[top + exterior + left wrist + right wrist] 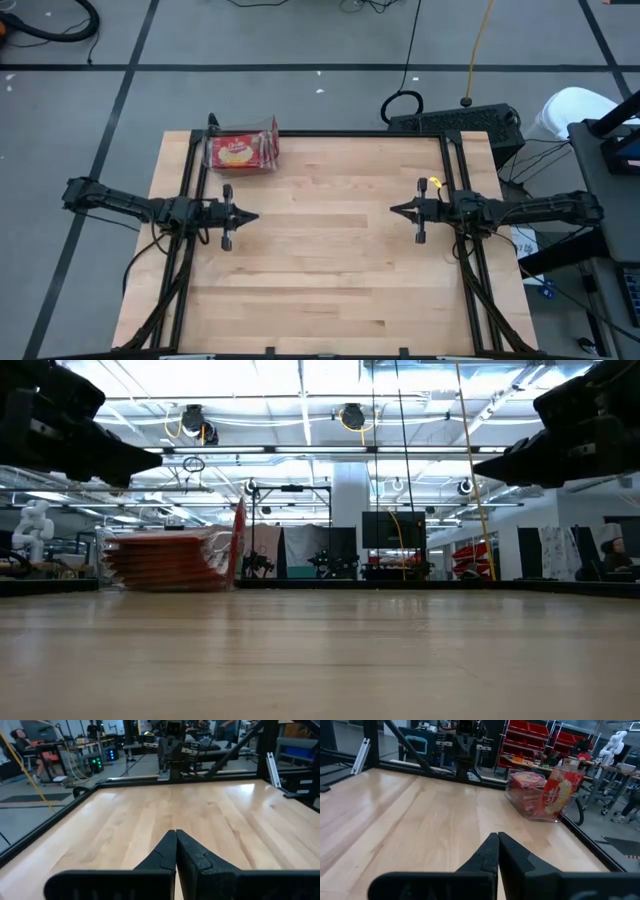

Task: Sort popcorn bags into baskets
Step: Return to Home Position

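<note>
Left end effector [252, 215] hangs above the surface [330, 280] near its left edge, fingers pressed together, nothing between them. Right end effector [395, 210] mirrors it near the right edge, likewise closed and empty. The tips face each other, well apart.

Clear bin [276, 140] sits in the back left corner. Popcorn bags [235, 153] lie stacked flat inside, one packet upright against a wall. Every bag I can see is in it.

Judgement: sorting looks done. The pose reads as a rest stance, keeping both arms clear of the bin.

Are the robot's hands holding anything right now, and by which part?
Nothing. The left hand and right hand are both shut and empty over the table; the popcorn bags lie in the clear bin.
</note>
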`<state>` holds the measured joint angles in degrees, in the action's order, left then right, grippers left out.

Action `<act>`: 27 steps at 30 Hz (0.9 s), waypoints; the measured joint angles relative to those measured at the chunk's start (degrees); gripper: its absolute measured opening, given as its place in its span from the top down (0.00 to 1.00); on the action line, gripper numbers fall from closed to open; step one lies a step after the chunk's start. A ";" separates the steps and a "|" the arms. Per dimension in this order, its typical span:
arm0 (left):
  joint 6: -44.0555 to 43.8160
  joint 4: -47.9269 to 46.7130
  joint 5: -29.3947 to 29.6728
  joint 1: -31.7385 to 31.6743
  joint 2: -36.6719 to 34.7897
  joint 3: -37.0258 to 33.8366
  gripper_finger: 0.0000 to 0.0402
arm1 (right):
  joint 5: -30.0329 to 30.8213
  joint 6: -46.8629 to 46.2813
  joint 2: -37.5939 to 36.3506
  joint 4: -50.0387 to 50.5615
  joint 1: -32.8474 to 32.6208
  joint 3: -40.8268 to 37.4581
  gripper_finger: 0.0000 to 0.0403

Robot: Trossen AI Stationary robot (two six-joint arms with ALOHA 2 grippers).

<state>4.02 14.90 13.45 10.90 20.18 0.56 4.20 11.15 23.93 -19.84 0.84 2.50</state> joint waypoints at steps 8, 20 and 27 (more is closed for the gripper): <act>0.72 -0.09 -0.04 0.00 0.04 0.00 0.98 | 0.40 -0.26 -1.69 0.05 0.95 -0.05 1.00; -1.67 -1.86 -2.00 0.09 0.04 0.01 0.98 | 1.75 -7.47 -12.05 13.49 -0.28 -0.11 1.00; 0.09 -1.27 -3.46 0.01 -0.07 0.02 0.98 | 1.69 -6.35 -22.79 18.70 -0.57 -0.13 1.00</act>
<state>4.12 13.63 9.99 10.91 20.12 0.58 5.89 4.80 1.14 -1.14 0.27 2.37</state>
